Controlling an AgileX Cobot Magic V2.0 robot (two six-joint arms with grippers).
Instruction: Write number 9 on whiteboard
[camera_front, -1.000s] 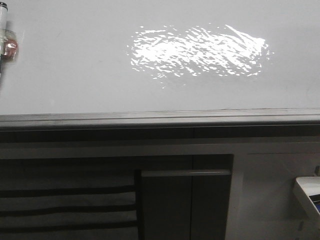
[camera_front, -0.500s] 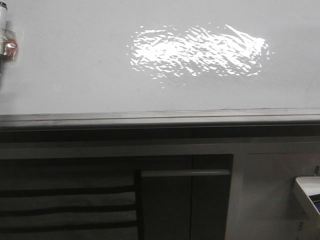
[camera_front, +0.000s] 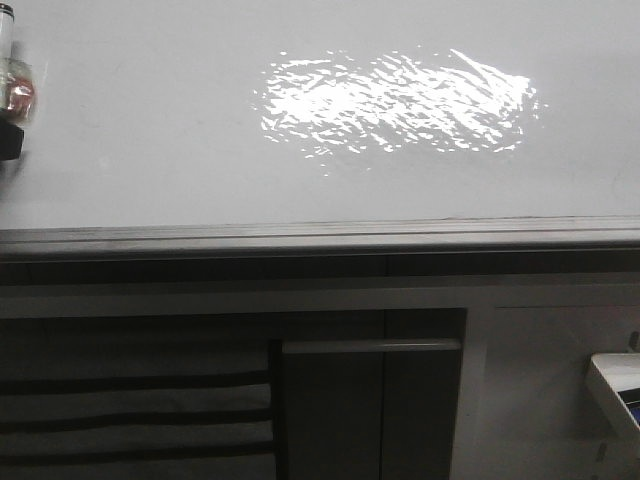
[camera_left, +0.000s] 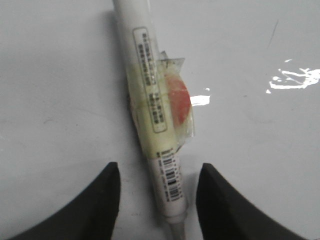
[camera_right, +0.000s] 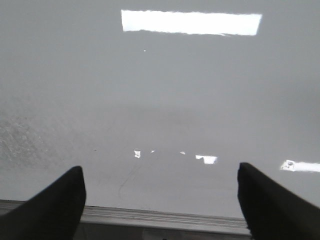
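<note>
The whiteboard lies flat and fills the upper half of the front view, glossy white, with a bright rippled glare patch right of its middle and a grey metal edge strip along its near side. Below the strip stands a dark grey cabinet with slats at the left. At the board's far left edge a white marker lies on the surface, wrapped near its middle in yellowish tape with a red spot. In the left wrist view the marker rests on the board between the two dark fingers of the left gripper; the jaws are spread, one finger on each side of the barrel and neither touching it, so the marker lies free. In the right wrist view the right gripper is also spread wide and holds nothing, its fingers hanging over the board near the edge strip. No clear 9 shows on the board in any view; only faint thin marks are seen in the wrist views, too slight to read as a number.
</note>
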